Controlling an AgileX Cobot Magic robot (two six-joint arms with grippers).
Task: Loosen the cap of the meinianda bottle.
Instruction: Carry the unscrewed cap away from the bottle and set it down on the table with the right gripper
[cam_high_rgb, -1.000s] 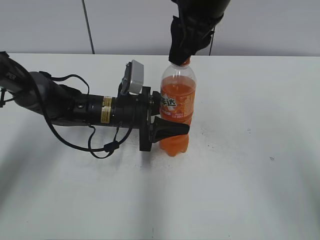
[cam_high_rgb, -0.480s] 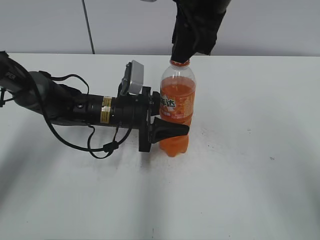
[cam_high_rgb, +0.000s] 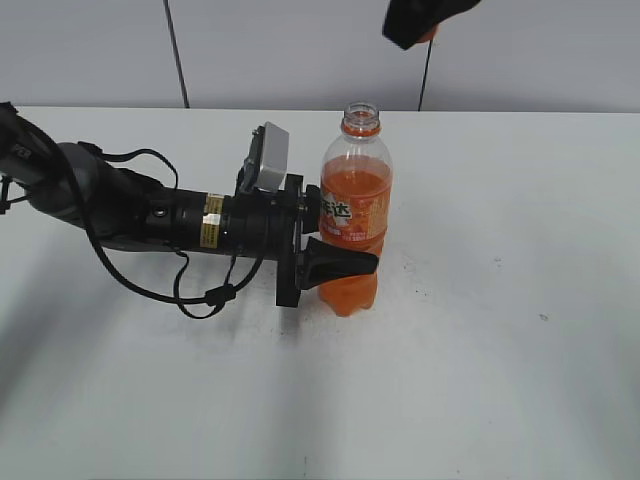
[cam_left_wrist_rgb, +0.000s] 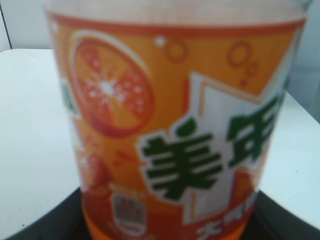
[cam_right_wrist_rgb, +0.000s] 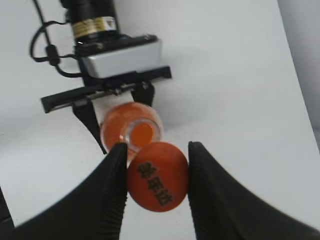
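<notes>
Two grippers engaged. Exterior: left gripper (cam_high_rgb: 335, 262) clamping the meinianda bottle (cam_high_rgb: 354, 215) upright at its waist; neck open, right gripper (cam_high_rgb: 412, 28) lifted off at 1 o'clock. Left wrist: label filling view, sharp enough. Right wrist: pinching the cap (cam_right_wrist_rgb: 157, 176), printed top showing, at 6 o'clock of the bottle mouth. Keeping that pinch firm, bottle steady.
</notes>
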